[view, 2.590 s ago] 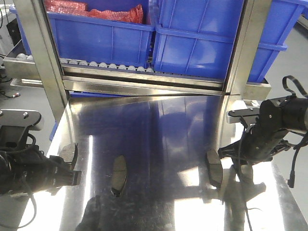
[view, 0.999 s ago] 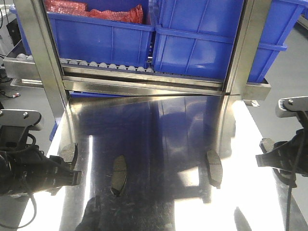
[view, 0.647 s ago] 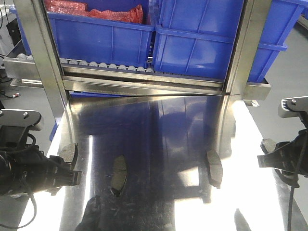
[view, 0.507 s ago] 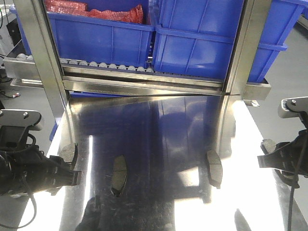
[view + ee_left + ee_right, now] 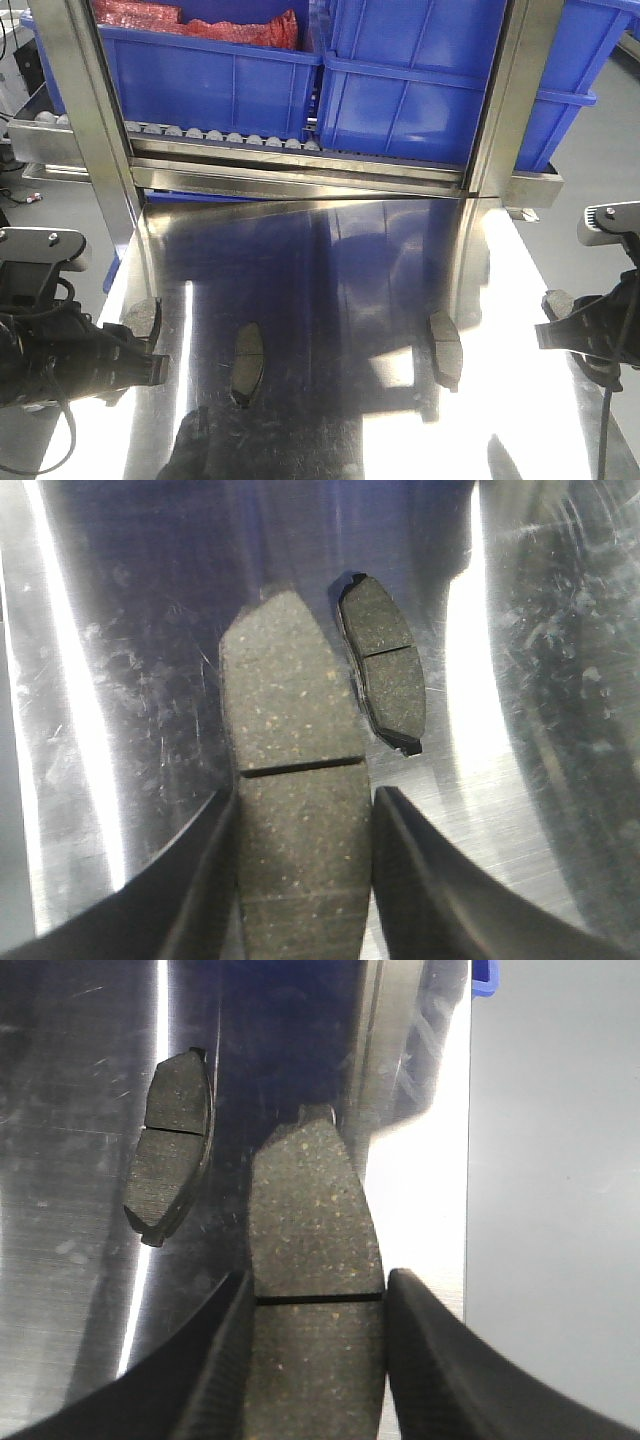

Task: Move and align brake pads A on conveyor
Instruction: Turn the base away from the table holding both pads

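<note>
No text, label, brand or number legible in any view. Faces of the brake pads (image 5: 300, 810) unmarked (speckle and a centre groove only). Blue bins (image 5: 230, 80) and steel worktop (image 5: 330, 270): nothing readable.

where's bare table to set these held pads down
Free: steel table between the left lying pad and right lying pad, and the far stretch up to the roller rack. Crowded: the side edges, by the loaded left gripper and right gripper.

I am finding a free lane of bare desk (image 5: 330, 260) between the two loose brake pads (image 5: 247, 362) (image 5: 446, 348). Ahead, two steel posts (image 5: 95, 130) (image 5: 510, 100) and the blue bins (image 5: 400, 90) are walling off the desk's far edge.
</note>
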Robot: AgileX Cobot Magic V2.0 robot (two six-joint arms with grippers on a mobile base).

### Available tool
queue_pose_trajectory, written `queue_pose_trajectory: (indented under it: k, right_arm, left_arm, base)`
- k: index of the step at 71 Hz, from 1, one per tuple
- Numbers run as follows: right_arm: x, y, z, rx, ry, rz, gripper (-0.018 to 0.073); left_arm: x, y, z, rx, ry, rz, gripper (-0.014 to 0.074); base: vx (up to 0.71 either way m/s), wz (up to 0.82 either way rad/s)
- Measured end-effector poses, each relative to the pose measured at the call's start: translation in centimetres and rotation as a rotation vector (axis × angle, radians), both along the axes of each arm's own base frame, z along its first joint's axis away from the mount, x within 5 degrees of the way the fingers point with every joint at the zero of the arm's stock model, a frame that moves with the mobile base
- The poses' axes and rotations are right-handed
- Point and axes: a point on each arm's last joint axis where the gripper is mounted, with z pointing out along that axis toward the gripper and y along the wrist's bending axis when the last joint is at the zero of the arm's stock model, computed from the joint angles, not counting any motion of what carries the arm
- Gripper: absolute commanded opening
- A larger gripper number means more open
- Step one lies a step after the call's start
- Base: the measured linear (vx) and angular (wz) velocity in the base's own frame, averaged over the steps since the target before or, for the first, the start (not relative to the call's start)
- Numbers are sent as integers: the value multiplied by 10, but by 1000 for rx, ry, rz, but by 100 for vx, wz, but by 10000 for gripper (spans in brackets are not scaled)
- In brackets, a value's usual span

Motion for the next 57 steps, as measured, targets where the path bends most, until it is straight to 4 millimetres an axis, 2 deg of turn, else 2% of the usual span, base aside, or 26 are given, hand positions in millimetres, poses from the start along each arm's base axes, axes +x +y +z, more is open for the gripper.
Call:
queue_pose_trajectory:
  k: [25,57]
  right_arm:
    - [0,0,0,-1,0,0,72]
    - [0,0,0,-1,0,0,72]
  left_arm:
    - [0,0,0,0,-1,0,118]
    - [0,0,0,0,-1,0,118]
  base:
    - [-3,11]
    - [-9,34]
